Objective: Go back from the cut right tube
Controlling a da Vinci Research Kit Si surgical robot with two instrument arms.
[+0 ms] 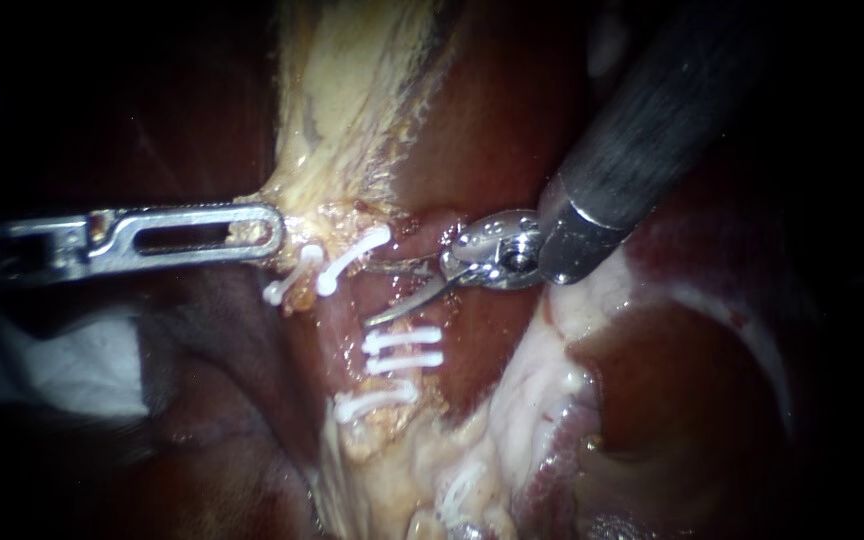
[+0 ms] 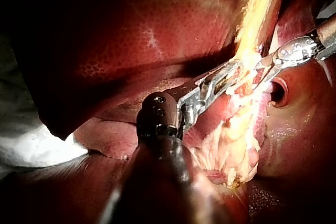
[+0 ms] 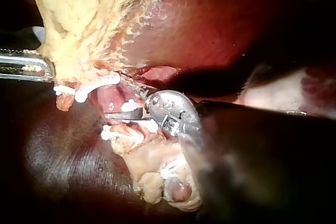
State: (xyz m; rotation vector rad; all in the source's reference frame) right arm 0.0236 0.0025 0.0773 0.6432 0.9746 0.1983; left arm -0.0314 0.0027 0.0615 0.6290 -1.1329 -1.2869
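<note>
My left instrument (image 1: 270,230) comes in from the left, its slotted jaws shut on the yellowish tissue (image 1: 347,100) that stretches upward; the left wrist view shows the same grip (image 2: 231,74). White clips sit on the tubes: two upper ones (image 1: 352,257) and several lower ones (image 1: 402,350). My right instrument (image 1: 373,293) reaches down from the upper right. Its curved blades stand open in the gap between upper and lower clips on the right tube (image 1: 347,300). In the right wrist view the blades (image 3: 118,116) lie beside a pink opening (image 3: 111,98) between clips.
Dark red liver (image 1: 512,120) surrounds the site. Pale fatty tissue (image 1: 542,380) lies below and right of the blades. White gauze (image 1: 82,365) lies at the lower left under the left shaft.
</note>
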